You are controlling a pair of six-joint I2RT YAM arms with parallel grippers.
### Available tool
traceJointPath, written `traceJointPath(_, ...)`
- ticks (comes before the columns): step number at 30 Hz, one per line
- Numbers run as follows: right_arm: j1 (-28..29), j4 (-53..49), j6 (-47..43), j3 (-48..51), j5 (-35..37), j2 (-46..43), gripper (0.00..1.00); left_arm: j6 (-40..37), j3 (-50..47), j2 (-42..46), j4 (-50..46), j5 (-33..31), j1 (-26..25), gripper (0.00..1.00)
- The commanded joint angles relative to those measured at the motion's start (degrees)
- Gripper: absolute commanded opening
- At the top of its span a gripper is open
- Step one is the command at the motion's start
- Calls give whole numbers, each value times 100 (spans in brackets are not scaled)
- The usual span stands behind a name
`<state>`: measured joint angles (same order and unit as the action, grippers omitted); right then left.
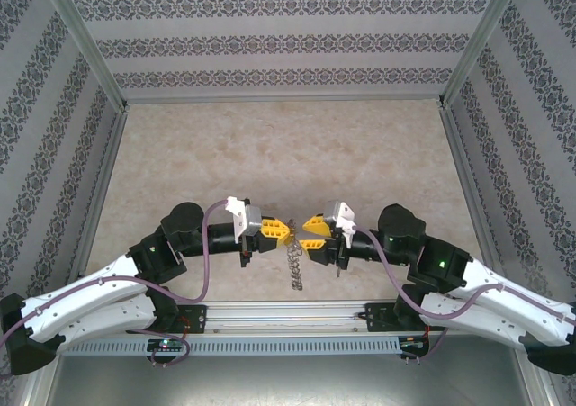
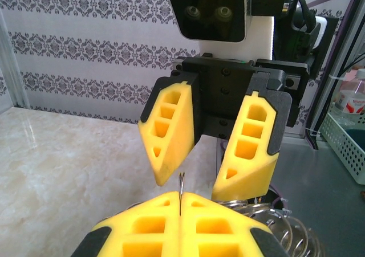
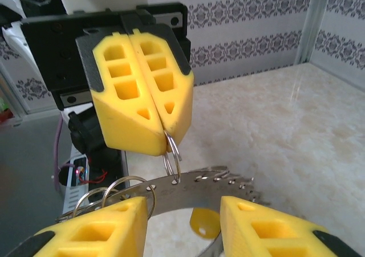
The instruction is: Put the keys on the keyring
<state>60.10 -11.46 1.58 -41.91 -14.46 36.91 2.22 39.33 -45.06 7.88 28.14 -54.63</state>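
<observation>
The left claw (image 3: 163, 136) is pressing its fingers together on one small wire loop (image 3: 172, 157) at the rim of the keyring (image 3: 188, 186). It is holding the ring up off the desk (image 3: 296, 126), so the ring is hanging between the two arms near the desk's front edge. The right claw (image 2: 198, 180) is facing it with fingers spread, one on each side of the ring's flat grey band, and is gripping nothing.

Just under the band a yellow cap (image 3: 204, 223) is showing, probably the head of one of the keys. Whether it is already hanging from a loop or only lying behind the ring cannot be told. The other loops along the rim are looking bare.

By my reading the work is sitting at an early or middle stage. The ring is being presented and steadied, at most one key may be on, and the right claw is carrying no key to thread. Fetching and hooking the remaining keys seems to be what is left.
</observation>
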Motion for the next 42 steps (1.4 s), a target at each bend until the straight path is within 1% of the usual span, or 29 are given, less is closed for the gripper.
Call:
traceJointPath(1, -27, 352, -45, 183, -10, -146, 40, 109, 105, 28, 630, 126, 65, 0)
traceJointPath(8, -102, 570, -177, 348, 108, -140, 41, 113, 281, -207, 557, 312, 93, 0)
traceJointPath(11, -138, 669, -202, 409, 102, -186, 41, 184, 292, -234, 692, 400, 118, 0)
traceJointPath(16, -156, 798, -246, 605, 150, -568, 41, 799, 53, -129, 1564, 843, 413, 0)
traceJointPath(21, -152, 981, -253, 894, 150, -1167, 41, 1827, -240, -69, 2816, 1535, 1028, 0)
traceJointPath(23, -155, 1029, -274, 947, 186, -1226, 43, 2233, -294, -138, 3294, 1795, 1280, 0)
traceJointPath(25, -156, 1051, -359, 938, 224, -1110, 42, 2553, -280, -278, 3658, 1994, 1451, 0)
traceJointPath(29, -156, 1324, -587, 794, 154, -555, 42, 3012, -183, -666, 4277, 2322, 1584, 0)
traceJointPath(33, -173, 1878, -768, 631, 119, -61, 41, 3832, -143, -1178, 5377, 2713, 1813, 0)
traceJointPath(35, -174, 2042, -808, 493, -3, 153, 39, 4131, -164, -1380, 5783, 2773, 1921, 0)
traceJointPath(37, -174, 2227, -844, 409, -124, 290, 39, 4235, -181, -1508, 5938, 2794, 1981, 0)
traceJointPath(42, -174, 2376, -888, 333, -165, 380, 39, 4201, -188, -1619, 5919, 2849, 2026, 0)
